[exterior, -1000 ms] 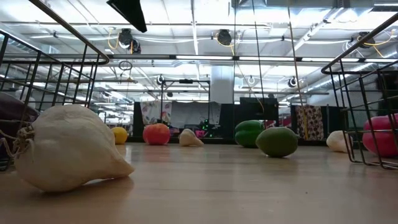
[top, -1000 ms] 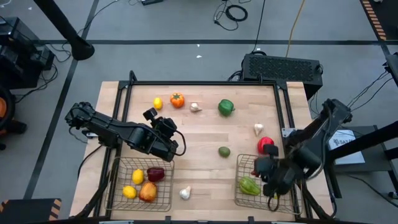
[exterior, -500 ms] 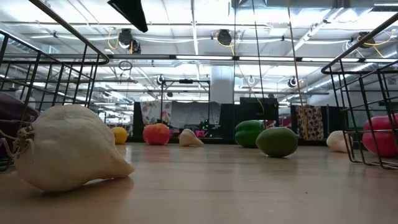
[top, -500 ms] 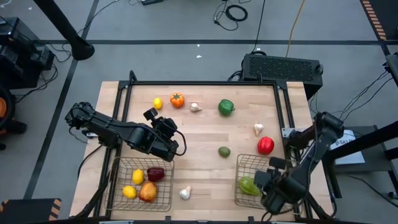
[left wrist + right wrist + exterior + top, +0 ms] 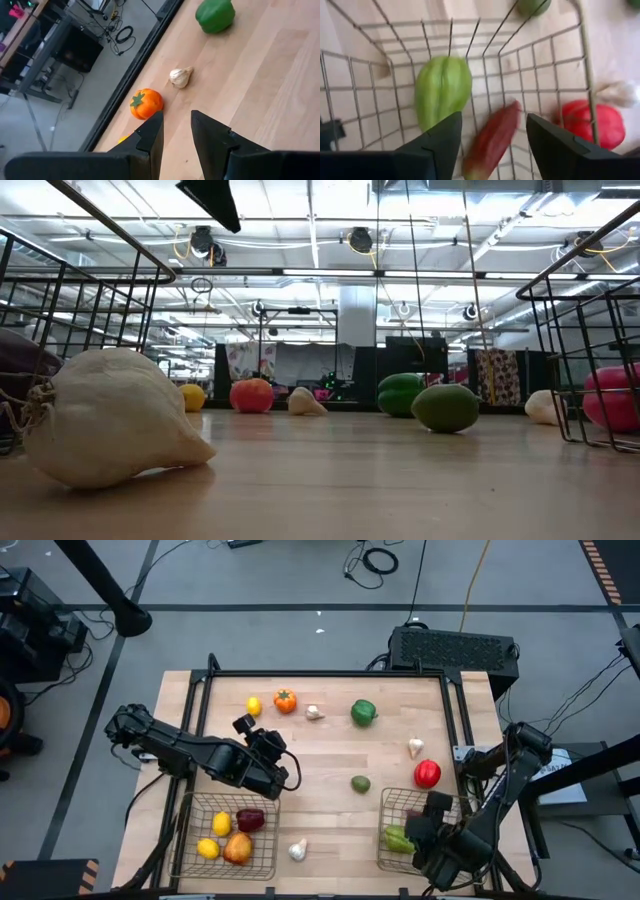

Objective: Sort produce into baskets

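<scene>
Left basket (image 5: 190,836), near-left: two lemons, an apple, one dark red piece. Right basket (image 5: 540,75), near-right: light green pepper (image 5: 442,90) lying flat, red chili (image 5: 492,137) blurred beside it. Loose: far lemon (image 5: 254,706), orange (image 5: 285,700), green pepper (image 5: 364,713), small green fruit, three garlic bulbs, red apple (image 5: 427,774).

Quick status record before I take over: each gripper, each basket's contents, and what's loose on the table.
left gripper: over the table just beyond the left basket, fingers slightly apart, holding nothing
right gripper: open above the right basket
red chili: between the open fingers, blurred, apparently dropping into the right basket
left basket: two lemons, a dark red piece, an apple
right basket: light green vegetable
loose on table: lemon, orange, three garlic bulbs, green pepper, small green fruit, red apple
</scene>
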You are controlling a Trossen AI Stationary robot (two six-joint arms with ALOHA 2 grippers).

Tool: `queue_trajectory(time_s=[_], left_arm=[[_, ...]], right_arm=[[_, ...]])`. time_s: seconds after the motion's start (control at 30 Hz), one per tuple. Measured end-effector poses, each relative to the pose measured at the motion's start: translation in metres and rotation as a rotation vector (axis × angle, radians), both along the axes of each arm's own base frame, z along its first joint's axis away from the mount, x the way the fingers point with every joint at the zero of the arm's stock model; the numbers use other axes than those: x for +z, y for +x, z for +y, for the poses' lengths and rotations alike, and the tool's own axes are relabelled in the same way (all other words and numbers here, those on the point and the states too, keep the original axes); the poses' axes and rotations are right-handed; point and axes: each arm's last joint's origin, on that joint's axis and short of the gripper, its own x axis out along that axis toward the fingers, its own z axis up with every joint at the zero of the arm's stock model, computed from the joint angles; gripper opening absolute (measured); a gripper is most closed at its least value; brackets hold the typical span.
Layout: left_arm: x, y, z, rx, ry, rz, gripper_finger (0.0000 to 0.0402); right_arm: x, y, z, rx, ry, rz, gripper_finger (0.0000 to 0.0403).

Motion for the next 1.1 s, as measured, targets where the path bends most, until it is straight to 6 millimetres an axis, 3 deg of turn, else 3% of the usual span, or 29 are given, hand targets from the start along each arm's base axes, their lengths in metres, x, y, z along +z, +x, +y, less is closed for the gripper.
queue_trajectory(time_s=[0.23,0.4,0.5,0.63,0.8,0.97,1.1], left_arm=[[-0.008,0.006,0.003,-0.052,0.135,0.027,0.0107],[-0.016,0.011,0.013,-0.026,0.138,0.027,0.0107],[-0.019,0.017,0.015,-0.031,0.053,-0.015,0.0107],[-0.025,0.025,0.007,-0.109,-0.141,-0.065,0.0107],[-0.034,0.028,-0.009,-0.211,-0.290,-0.100,0.0107],[-0.036,0.022,-0.019,-0.247,-0.290,-0.049,0.0107],[-0.039,0.013,-0.021,-0.251,-0.267,0.047,0.0107]], right_arm=[[0.014,0.002,0.001,-0.019,0.015,-0.018,0.0214],[0.046,0.004,0.002,-0.015,0.044,-0.071,0.0203],[0.068,0.009,-0.005,-0.026,-0.002,-0.155,0.0197],[0.090,0.021,-0.021,-0.045,-0.073,-0.269,0.0189],[0.102,0.043,-0.049,0.026,-0.351,-0.385,0.0180],[0.098,0.075,-0.085,0.039,-0.630,-0.380,0.0173],[0.086,0.108,-0.122,0.021,-0.706,-0.307,0.0171]])
